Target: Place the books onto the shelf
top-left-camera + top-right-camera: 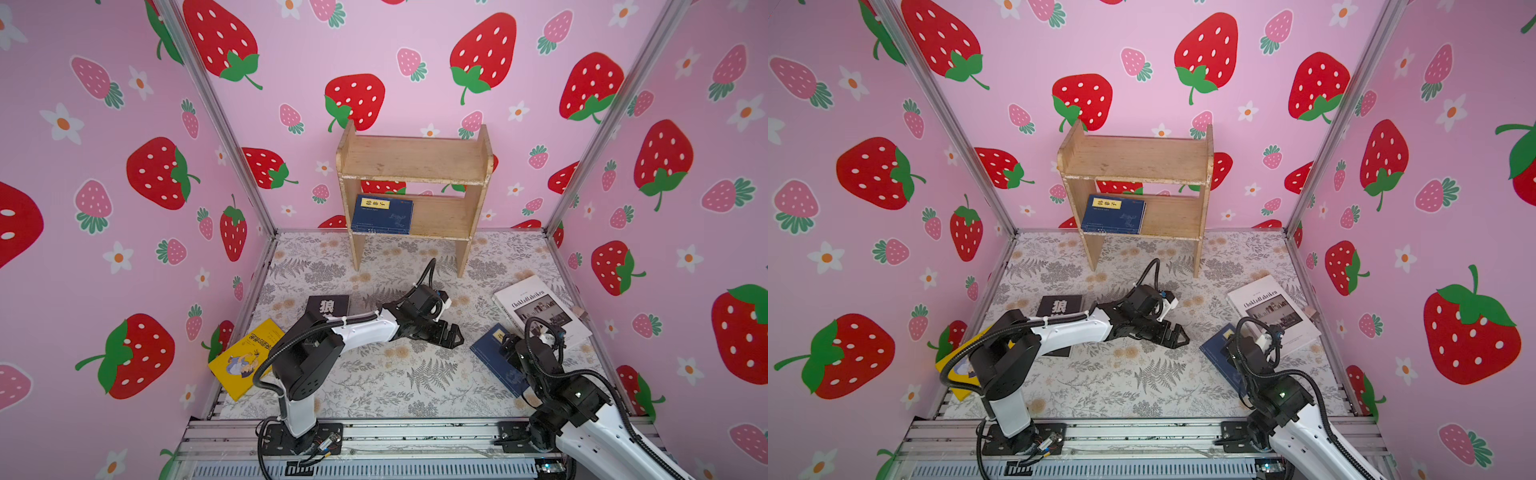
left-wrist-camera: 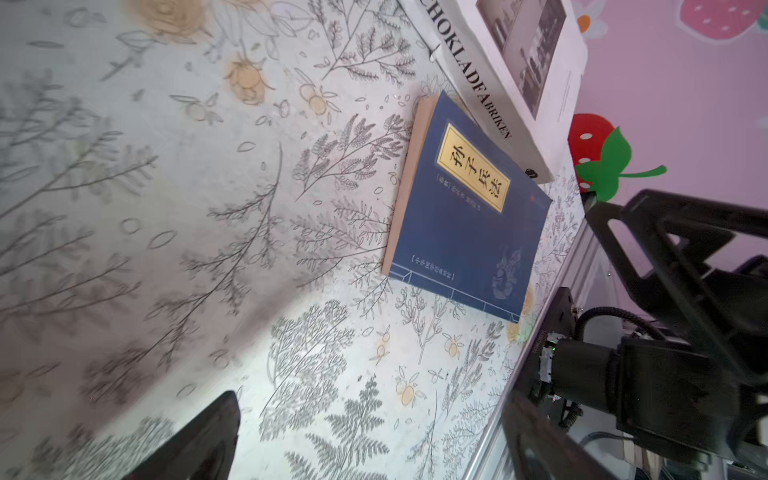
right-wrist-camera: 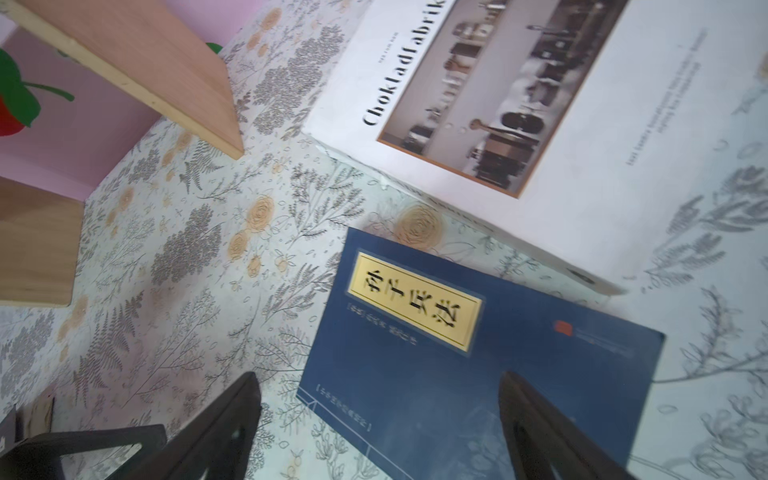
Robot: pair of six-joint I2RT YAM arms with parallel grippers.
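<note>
Room is plentiful on the shelf (image 1: 415, 160) at the back, where one shelved navy book (image 1: 382, 215) lies flat on the lower tier. On the table (image 1: 374, 374), the thick white book (image 1: 540, 309) sits near the right wall, its spine just beside a corner of the loose navy book (image 3: 478, 374). The right gripper (image 3: 376, 378) hangs over that navy book, jaws wide and empty, one finger above the cover, one above bare table. A flat, thin book likely calls for working a fingertip under the free long edge, away from the white book, then pinching mid-edge to limit sagging. The left gripper (image 1: 453, 334), spread wide and empty, lies mid-table.
</note>
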